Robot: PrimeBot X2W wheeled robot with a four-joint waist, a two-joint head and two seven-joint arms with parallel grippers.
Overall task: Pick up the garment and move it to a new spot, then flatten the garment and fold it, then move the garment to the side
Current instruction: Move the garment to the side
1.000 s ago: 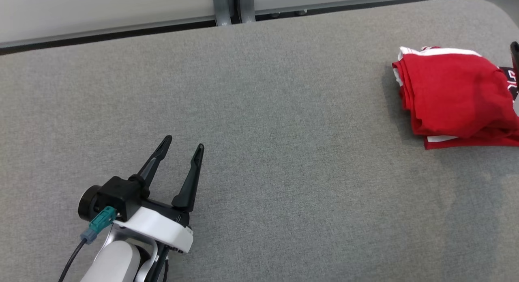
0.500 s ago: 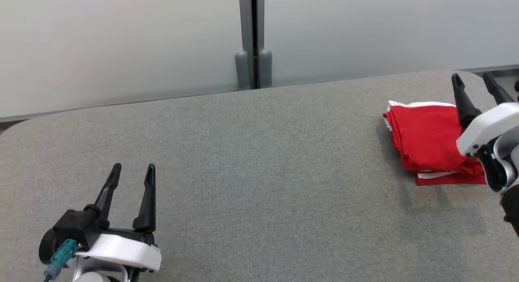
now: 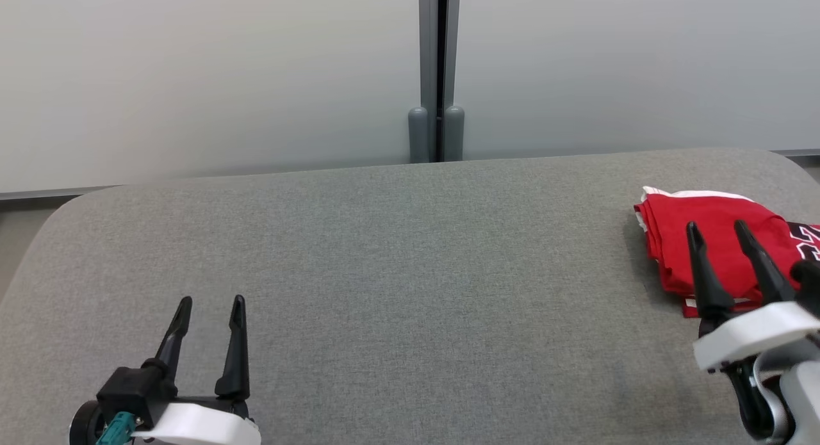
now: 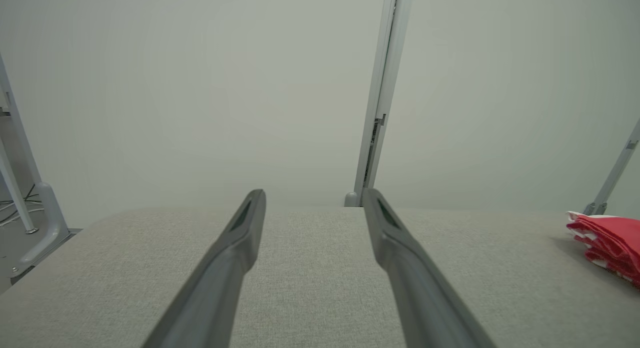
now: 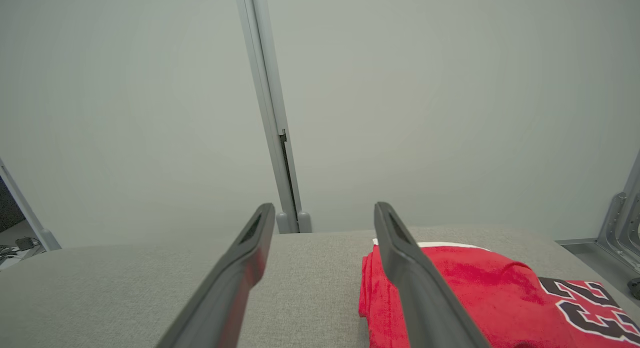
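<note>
The garment [image 3: 711, 240] is a red jersey with white trim and black lettering, folded into a stack at the far right of the grey padded table [image 3: 410, 272]. It also appears in the left wrist view as the garment [image 4: 607, 240] and in the right wrist view as the garment [image 5: 480, 293]. My right gripper [image 3: 717, 228] hovers open in front of the jersey, its fingers overlapping the near edge, nothing between them. My left gripper [image 3: 211, 302] stands open at the lower left, far from the jersey. The same open left gripper [image 4: 312, 198] frames bare table, and part of the jersey shows beyond the right gripper's fingers.
A pale wall with a grey vertical post [image 3: 437, 73] stands right behind the table's far edge. The table's rounded left corner [image 3: 70, 208] and right corner [image 3: 785, 160] are in sight. A metal frame leg [image 4: 30, 208] stands off the left side.
The head camera has tilted up, bringing the wall into view. My right gripper has drawn back toward me from over the jersey. The left gripper has pulled back and straightened.
</note>
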